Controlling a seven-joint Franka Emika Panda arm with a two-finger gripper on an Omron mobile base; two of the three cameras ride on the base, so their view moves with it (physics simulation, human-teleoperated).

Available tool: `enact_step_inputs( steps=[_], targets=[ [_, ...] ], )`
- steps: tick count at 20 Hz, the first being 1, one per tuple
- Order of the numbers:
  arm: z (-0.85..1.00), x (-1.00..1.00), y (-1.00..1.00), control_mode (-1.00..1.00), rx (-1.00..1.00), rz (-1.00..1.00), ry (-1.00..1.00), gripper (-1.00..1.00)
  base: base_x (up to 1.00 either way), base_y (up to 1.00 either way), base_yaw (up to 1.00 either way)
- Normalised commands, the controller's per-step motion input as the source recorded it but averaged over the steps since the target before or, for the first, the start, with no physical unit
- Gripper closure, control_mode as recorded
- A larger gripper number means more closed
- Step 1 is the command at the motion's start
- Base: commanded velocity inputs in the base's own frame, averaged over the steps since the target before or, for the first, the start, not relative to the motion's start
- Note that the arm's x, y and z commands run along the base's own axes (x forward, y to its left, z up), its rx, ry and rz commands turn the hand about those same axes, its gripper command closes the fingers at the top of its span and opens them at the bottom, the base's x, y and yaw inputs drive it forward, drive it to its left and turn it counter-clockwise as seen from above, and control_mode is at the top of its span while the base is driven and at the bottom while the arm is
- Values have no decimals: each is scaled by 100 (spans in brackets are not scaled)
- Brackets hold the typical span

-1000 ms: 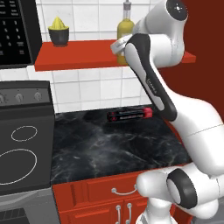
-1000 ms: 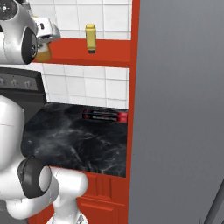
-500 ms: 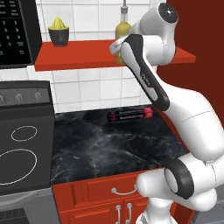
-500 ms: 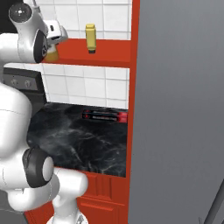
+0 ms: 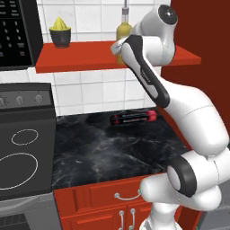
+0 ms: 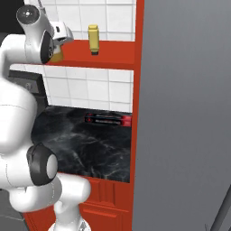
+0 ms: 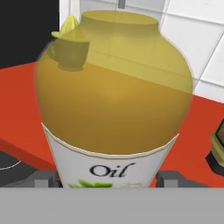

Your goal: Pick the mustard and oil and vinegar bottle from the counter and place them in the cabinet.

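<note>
The oil and vinegar bottle (image 7: 113,100), yellow-olive with an "Oil" label, is close up in the hand view. My gripper (image 7: 107,180) is shut on it, one fingertip (image 7: 47,180) pressed against each side of the label. From the left base view the bottle (image 5: 123,28) is upright over the cabinet shelf (image 5: 76,57), half hidden by my forearm. Its base (image 6: 56,55) shows behind the hand in the right base view. The mustard (image 6: 93,39) stands on the shelf (image 6: 115,53), just right of the hand. Below lies the black counter (image 5: 103,152).
A yellow juicer on a dark bowl (image 5: 60,31) stands at the shelf's left end. A red and black flat packet (image 5: 133,118) lies at the back of the counter. The stovetop (image 5: 22,157) is to the left. A tall grey panel (image 6: 185,113) closes the right side.
The arm's elbow has risen and the hand has edged inward over the shelf towards the tiled wall, still around the bottle. The jaws keep the same width.
</note>
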Motion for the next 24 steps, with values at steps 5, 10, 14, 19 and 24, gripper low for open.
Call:
enact_step_inputs(
  steps=[5,10,14,19,24],
  targets=[
    [7,12,0,-100,0,0,0,100,0,0,0],
    [0,25,4,-100,0,0,0,100,0,0,0],
    [-13,31,14,-100,0,0,0,100,0,0,0],
    [-9,22,21,-100,0,0,0,100,0,0,0],
    [-13,16,20,-100,0,0,0,100,0,0,0]
  ],
)
